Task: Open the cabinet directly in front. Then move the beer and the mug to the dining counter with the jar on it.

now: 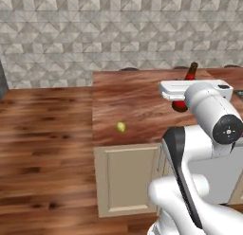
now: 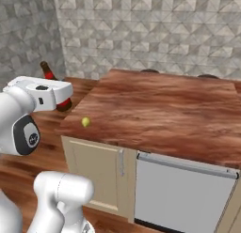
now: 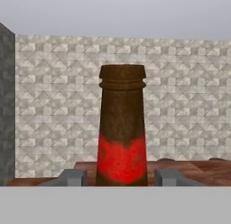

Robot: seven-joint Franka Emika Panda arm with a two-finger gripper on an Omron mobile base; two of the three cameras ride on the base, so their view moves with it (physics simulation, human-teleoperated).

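The beer point(image 3: 122, 128), a dark brown bottle with a red label, stands upright between my gripper point(image 3: 121, 177) finger tips point(image 3: 72, 177), which are shut on its body. From the base views the beer point(image 1: 191, 70) point(image 2: 47, 71) leans slightly, its neck rising above my white hand. It hangs over the right-hand part of the dining counter point(image 1: 133, 101) in the left base view, and by the left end of the dining counter point(image 2: 164, 110) in the right base view. The cabinet, the mug and the jar are out of view.
A small yellow-green fruit point(image 1: 121, 127) point(image 2: 85, 121) lies near the counter's front edge. Below the top are a beige door point(image 1: 128, 179) and a grey appliance panel point(image 2: 183, 194). Wood floor stretches left, and a tiled wall stands behind.
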